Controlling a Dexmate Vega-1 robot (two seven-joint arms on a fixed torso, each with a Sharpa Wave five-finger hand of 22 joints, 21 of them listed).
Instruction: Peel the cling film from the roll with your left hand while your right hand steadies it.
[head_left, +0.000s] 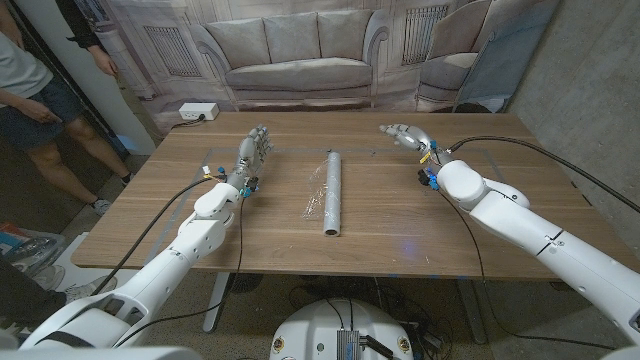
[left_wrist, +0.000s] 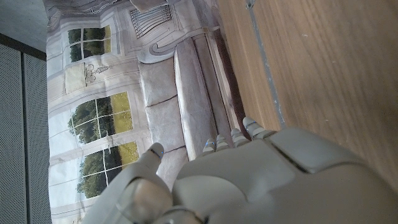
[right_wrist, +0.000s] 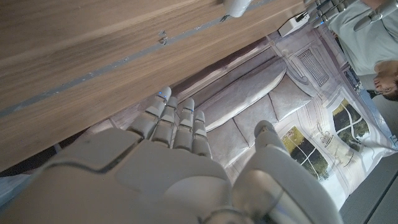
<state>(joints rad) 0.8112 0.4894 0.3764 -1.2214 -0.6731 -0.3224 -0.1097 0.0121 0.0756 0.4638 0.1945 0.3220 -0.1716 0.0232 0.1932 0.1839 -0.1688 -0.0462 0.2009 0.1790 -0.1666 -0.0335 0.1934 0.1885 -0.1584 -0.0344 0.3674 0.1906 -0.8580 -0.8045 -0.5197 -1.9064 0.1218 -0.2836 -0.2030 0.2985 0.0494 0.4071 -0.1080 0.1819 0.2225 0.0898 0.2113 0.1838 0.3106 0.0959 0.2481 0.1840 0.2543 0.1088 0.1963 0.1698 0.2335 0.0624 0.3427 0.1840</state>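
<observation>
1. Both my arms reach in from the near corners; the roll (head_left: 332, 192) lies at table (head_left: 400, 215) centre, running from 6 to 12 o'clock.
2. My left hand (head_left: 253, 155) sits at the roll's 9 o'clock, well apart, fingers straight, holding nothing.
3. My right hand (head_left: 405, 134) hovers at its 2 o'clock, fingers spread, empty.
4. Film (head_left: 314, 202) edge shows loose beside the roll.

Printed sofa backdrop (head_left: 300, 50) behind wooden table (head_left: 400, 220), grey wall (head_left: 590, 70) right

you see a grey roll (head_left: 332, 190) on the brown woodgrain bench (head_left: 400, 215), pale grey hands (head_left: 254, 151), and a grey sofa-print backdrop (head_left: 290, 50).
</observation>
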